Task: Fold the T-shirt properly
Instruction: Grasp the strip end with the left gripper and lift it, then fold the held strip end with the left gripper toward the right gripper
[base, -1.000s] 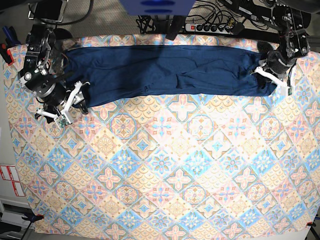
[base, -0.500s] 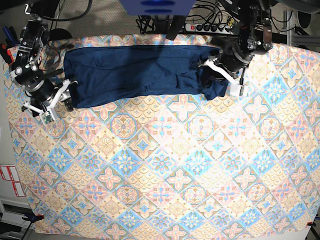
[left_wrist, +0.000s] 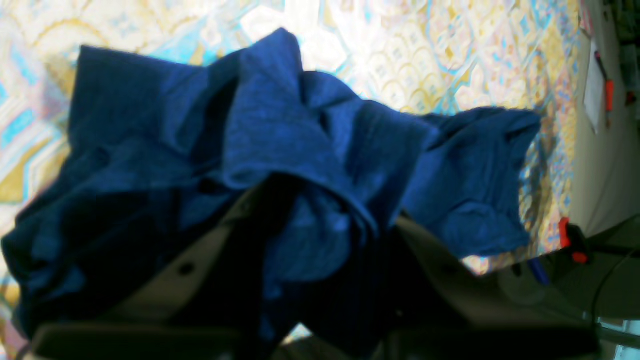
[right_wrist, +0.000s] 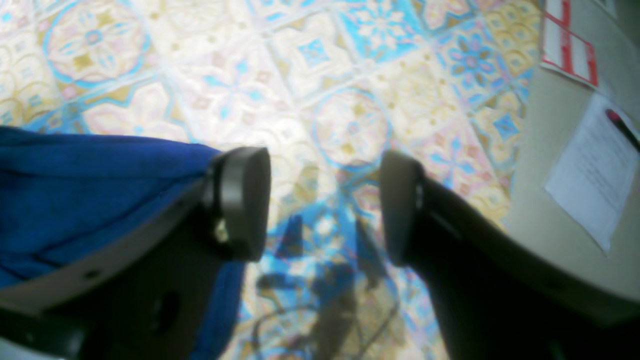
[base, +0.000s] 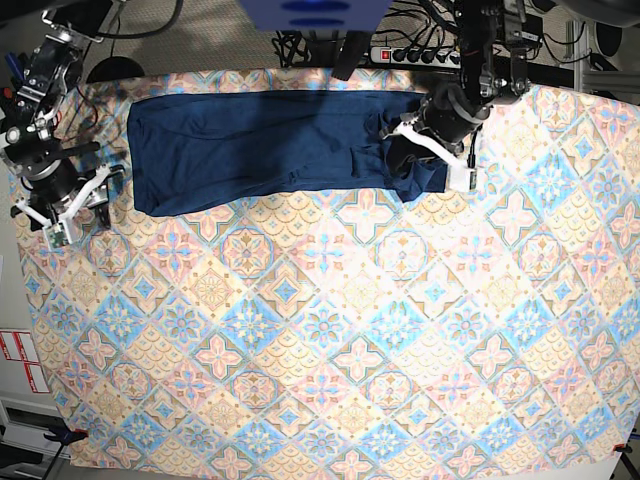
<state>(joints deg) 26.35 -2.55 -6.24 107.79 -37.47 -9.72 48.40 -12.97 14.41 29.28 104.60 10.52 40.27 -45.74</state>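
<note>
Now T-shirt (base: 260, 140) end bunched in clenched left jaws — right jaws released (beside it)

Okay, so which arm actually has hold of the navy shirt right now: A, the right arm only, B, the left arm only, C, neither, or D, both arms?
B: the left gripper has its jaws closed on a bunched end of the T-shirt, while the right gripper hangs with jaws apart and nothing between them, beside the shirt's other end over the patterned tablecloth.
</note>
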